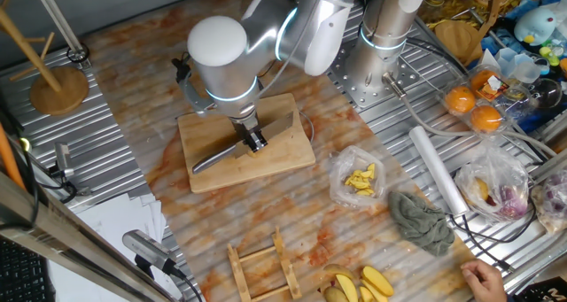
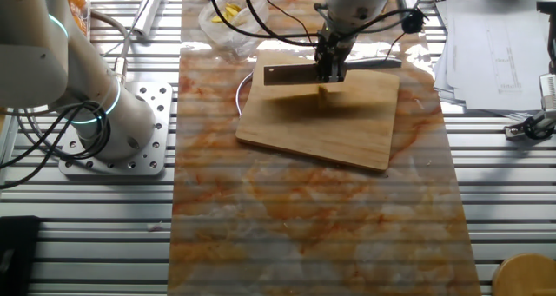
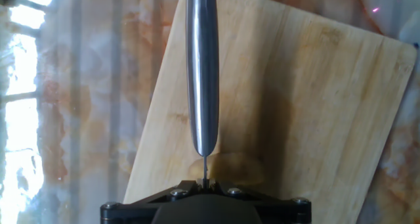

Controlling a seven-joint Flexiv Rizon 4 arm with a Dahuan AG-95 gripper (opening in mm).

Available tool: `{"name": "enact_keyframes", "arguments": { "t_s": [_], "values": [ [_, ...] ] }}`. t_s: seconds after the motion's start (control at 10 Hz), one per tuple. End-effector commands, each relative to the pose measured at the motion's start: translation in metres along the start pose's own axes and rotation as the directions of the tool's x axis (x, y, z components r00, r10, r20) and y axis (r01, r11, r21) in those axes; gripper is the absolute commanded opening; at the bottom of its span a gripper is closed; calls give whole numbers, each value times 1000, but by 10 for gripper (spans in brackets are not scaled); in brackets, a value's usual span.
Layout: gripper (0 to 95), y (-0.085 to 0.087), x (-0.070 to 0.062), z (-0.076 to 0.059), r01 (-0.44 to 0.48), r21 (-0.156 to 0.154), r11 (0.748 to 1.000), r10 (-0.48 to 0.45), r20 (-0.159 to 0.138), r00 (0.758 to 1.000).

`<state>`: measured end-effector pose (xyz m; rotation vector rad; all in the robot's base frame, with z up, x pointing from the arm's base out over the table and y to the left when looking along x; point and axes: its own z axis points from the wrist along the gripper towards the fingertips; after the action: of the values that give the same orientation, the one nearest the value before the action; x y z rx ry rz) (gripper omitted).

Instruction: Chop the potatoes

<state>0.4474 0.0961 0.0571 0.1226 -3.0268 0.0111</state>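
A wooden cutting board [image 1: 266, 156] lies on the marbled table top. My gripper [image 1: 255, 141] is shut on a steel knife [image 1: 217, 158] and holds it edge down over the board. In the other fixed view the gripper [image 2: 328, 70] holds the knife [image 2: 291, 73] just above a small pale potato piece [image 2: 325, 92] on the board [image 2: 339, 131]. In the hand view the knife [image 3: 202, 66] runs straight away from the gripper [image 3: 207, 181], and the pale oval potato [image 3: 230, 168] lies right under it. The potato is partly hidden in the first fixed view.
A clear bag of yellow pieces [image 1: 359, 180], a grey cloth [image 1: 423, 220] and a white roll [image 1: 436, 167] lie right of the board. A wooden rack [image 1: 266, 267] and yellow wedges [image 1: 368, 284] sit at the front. A person's hand [image 1: 483, 274] rests front right.
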Motion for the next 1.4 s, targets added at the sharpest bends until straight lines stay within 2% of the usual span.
{"name": "enact_keyframes", "arguments": {
  "t_s": [0.1,1.4],
  "values": [
    [0,0,1,0,0,0,1000,0,0,1000],
    [0,2,3,6,16,-7,1000,-16,24,1000]
  ]
}}
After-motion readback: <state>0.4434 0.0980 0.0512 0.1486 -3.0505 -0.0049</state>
